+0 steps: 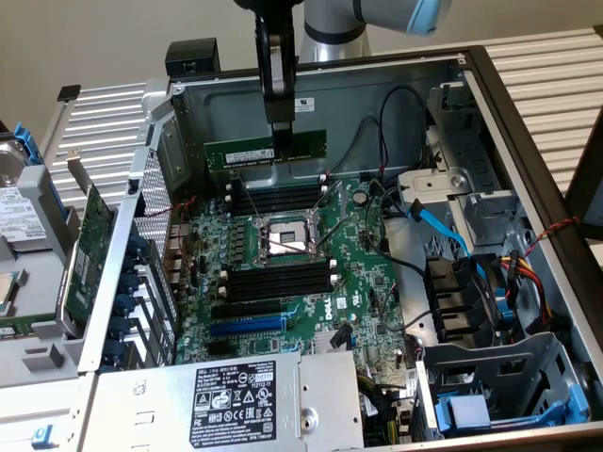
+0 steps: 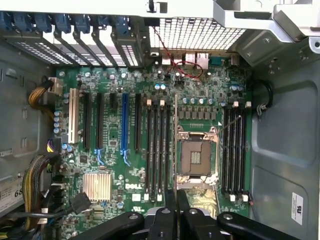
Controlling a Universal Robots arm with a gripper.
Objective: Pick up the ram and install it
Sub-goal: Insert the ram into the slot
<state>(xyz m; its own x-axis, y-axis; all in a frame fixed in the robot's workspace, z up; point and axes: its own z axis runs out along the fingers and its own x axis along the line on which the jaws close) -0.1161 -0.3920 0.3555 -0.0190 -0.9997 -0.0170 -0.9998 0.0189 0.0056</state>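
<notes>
Exterior view has my end effector clenched on the ram, pinching its top edge near the middle so the stick hangs level with the contacts facing down. It's up in the air inside the open computer case, over the near bank of black memory slots just this side of the processor socket, and not touching them as far as I can tell. Wrist view looks straight down the stick, so the ram reads as a thin edge running parallel to the memory slots. I'd guess that's why it's held this way: lined up for seating, not seated yet.
</notes>
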